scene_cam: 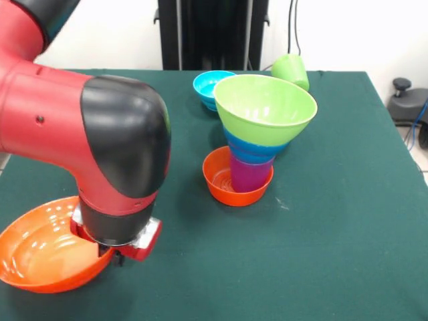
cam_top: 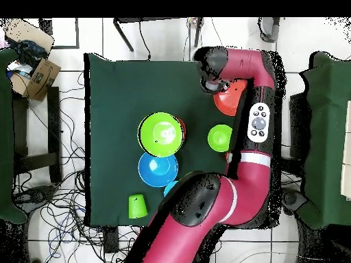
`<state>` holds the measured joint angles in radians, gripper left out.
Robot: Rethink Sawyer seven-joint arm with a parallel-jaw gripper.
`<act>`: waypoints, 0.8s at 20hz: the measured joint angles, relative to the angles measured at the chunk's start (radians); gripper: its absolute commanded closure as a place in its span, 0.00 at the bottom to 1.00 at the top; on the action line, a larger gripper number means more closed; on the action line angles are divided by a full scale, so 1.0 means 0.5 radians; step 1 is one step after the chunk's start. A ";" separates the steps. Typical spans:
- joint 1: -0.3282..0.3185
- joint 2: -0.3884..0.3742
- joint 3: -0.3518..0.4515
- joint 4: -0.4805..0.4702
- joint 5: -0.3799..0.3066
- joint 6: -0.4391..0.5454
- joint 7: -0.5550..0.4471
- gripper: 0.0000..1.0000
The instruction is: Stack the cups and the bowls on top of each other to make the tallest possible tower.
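- Gripper [scene_cam: 119, 257] sits low at the large orange bowl's [scene_cam: 40, 257] rim, near the table's [scene_cam: 334, 221] corner; jaws nearly closed on the rim.
- Tower [scene_cam: 257, 134] stands mid-table, lime green bowl [scene_cam: 266, 103] topmost.
- Best play, I'd say: lift level, centre over it.

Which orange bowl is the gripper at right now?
The large orange bowl at the table's edge, under the arm's wrist. The small orange bowl sits apart, forming the tower's base.

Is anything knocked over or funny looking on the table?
Yes. The green cup lies on its side at the table's far edge instead of standing. The big orange bowl sits tilted under the arm, at the near corner.
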<state>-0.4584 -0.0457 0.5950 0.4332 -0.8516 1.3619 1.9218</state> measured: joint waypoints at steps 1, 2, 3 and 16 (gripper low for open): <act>0.001 -0.015 -0.016 0.003 0.009 -0.010 0.000 1.00; 0.000 -0.026 -0.027 0.011 0.020 -0.013 0.000 1.00; 0.001 -0.045 -0.040 0.028 0.038 -0.013 0.000 1.00; 0.100 -0.414 -0.133 0.165 0.339 0.164 0.000 1.00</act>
<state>-0.4085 -0.2528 0.5286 0.5159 -0.6819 1.4440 1.9218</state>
